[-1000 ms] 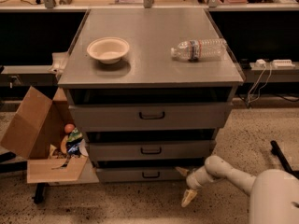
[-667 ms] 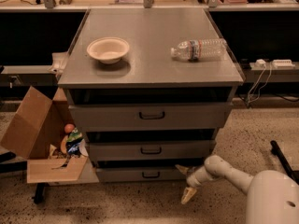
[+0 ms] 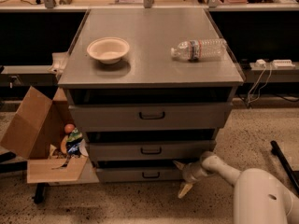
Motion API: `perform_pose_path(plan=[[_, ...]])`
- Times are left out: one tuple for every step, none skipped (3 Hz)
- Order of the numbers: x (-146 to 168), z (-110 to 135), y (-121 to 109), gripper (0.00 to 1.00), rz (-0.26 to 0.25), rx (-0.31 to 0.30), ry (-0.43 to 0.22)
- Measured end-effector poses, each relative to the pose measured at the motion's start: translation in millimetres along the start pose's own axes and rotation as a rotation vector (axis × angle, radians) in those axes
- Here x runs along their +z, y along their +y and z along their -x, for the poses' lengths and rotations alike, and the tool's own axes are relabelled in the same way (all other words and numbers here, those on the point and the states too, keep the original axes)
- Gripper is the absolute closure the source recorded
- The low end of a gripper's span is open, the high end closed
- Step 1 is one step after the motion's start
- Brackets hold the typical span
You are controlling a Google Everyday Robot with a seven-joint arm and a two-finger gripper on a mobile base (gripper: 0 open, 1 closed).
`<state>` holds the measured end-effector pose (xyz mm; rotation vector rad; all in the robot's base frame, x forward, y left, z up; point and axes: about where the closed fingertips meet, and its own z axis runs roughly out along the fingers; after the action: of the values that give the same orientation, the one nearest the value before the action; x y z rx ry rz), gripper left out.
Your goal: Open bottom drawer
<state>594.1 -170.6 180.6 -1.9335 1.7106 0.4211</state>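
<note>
The bottom drawer point(image 3: 140, 174) is the slimmest grey front at the foot of the grey cabinet, with a small black centre handle point(image 3: 150, 175). It stands slightly out, with a dark gap above it. My gripper point(image 3: 182, 177) is at the drawer's right end, close to the floor, on the white arm point(image 3: 261, 197) coming from the lower right. Its two pale fingers are spread apart, one point(image 3: 179, 164) by the drawer's right edge, the other point(image 3: 185, 189) pointing down at the floor. It holds nothing.
Above are the medium drawer point(image 3: 150, 150) and the tallest top drawer point(image 3: 152, 116). A bowl point(image 3: 108, 49) and a lying plastic bottle point(image 3: 200, 49) rest on the cabinet top point(image 3: 149, 62). An open cardboard box point(image 3: 39, 139) with items stands at left. A black bar point(image 3: 284, 164) lies at right.
</note>
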Motion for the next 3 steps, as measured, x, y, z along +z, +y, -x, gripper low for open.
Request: perform_pose_path(plan=[[13, -6, -7, 0.0, 0.011, 0.01, 0.003], [17, -5, -3, 0.26, 0.015, 0.011, -0.006], [6, 4, 16, 0.5, 0.018, 0.01, -0.035]])
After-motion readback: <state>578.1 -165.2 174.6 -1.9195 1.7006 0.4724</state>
